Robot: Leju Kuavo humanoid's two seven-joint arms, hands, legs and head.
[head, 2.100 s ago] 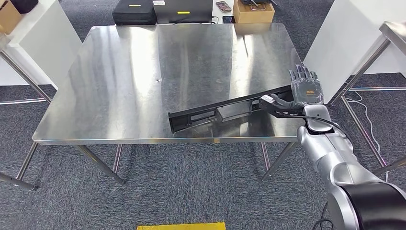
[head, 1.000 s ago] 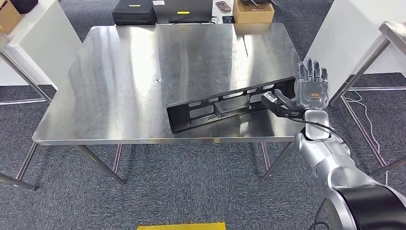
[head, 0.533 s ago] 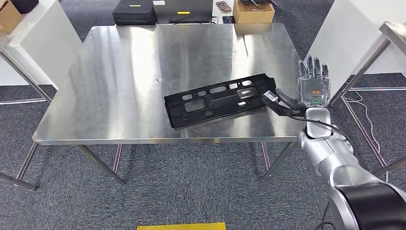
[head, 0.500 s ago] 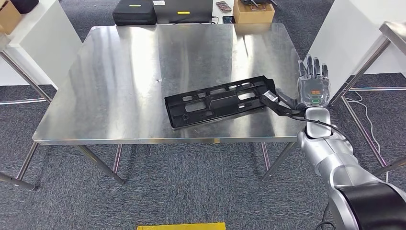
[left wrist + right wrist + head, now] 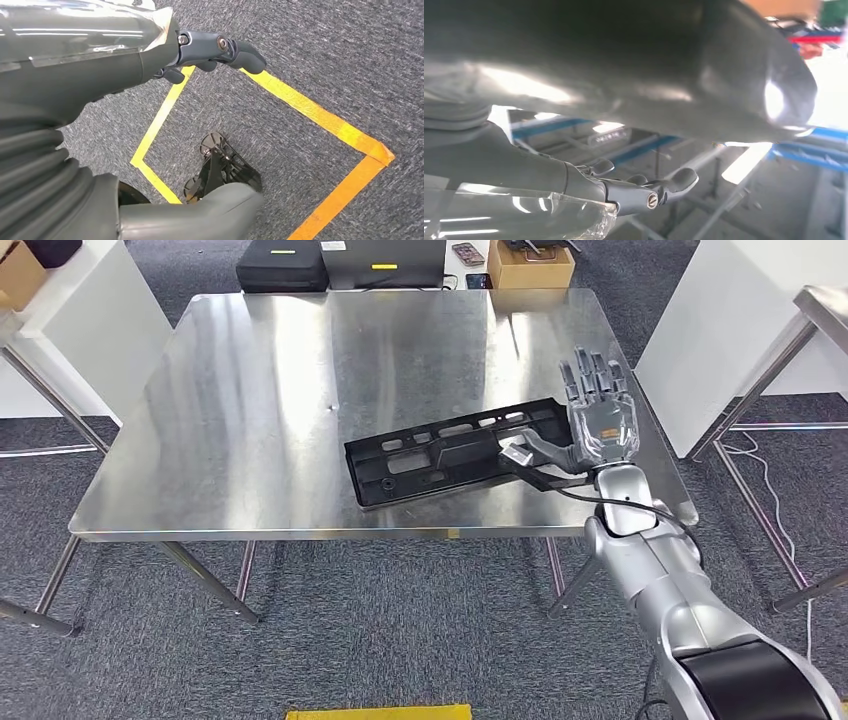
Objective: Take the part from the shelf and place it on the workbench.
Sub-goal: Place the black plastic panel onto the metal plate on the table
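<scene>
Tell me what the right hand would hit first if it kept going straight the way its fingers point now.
Probably nothing nearby. The right hand is open, fingers pointing up and away over the workbench, with the black part lying beside its thumb, not ahead. Beyond the far edge sits a cardboard box, though depth is unclear.

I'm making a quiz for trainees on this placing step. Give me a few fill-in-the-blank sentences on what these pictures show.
1. The black part lies flat on the ____ table.
2. The right hand is ____, fingers spread, above the part's right end.
3. The left hand hangs over grey carpet marked with ____ tape.

Missing words: steel; open; yellow
</scene>
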